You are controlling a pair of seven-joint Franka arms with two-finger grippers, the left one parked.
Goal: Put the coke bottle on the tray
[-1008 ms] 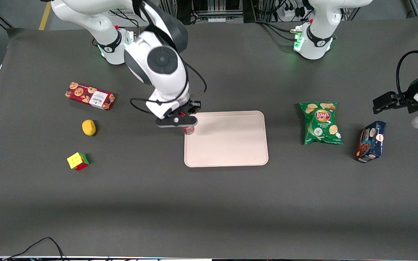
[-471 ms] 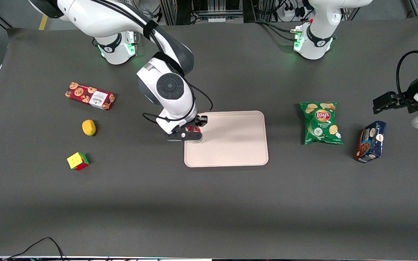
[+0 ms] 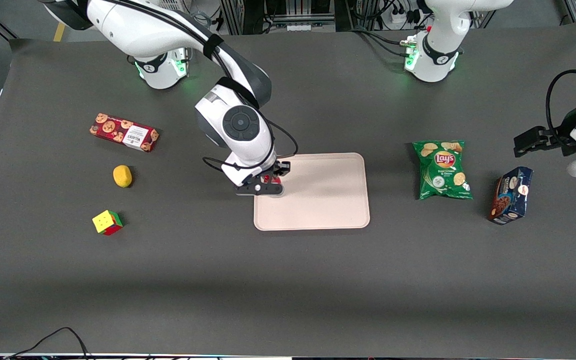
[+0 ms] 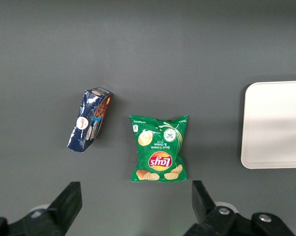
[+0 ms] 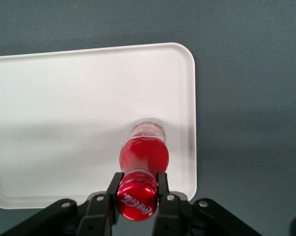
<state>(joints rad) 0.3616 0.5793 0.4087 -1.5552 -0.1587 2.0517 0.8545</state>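
Gripping the coke bottle (image 5: 144,155) tight in the claw (image 5: 138,184), pinched from both sides just under the red cap. Hanging upright over the tray (image 5: 64,98), close to the rim at the working arm's end, with the bottom above the pale floor just inside that rim. Near the middle of the front frame, showing only as a bit of red tucked under the claw at the tray's edge. Cannot tell whether touching the tray or just above it.

Now for setting it down well. Go down slowly and straight. Hold the bottle tall, with no leaning. Stay inside the rim. Better, slide a little more toward the tray's middle first, to avoid landing on the rim and tipping. Wait for the bottom to sit flat. Only then open the claw, gently and evenly. Lift straight up after, so as not to bump the cap. Probably easy to knock over, being tall and thin, so no quick moves.

Nothing close enough to bump: lemon (image 3: 122,176), cube (image 3: 107,222) and cookie box (image 3: 124,132) toward the working arm's end of the desk (image 3: 288,280), chips bag (image 3: 442,170) toward the parked arm's end, all well apart from the tray.
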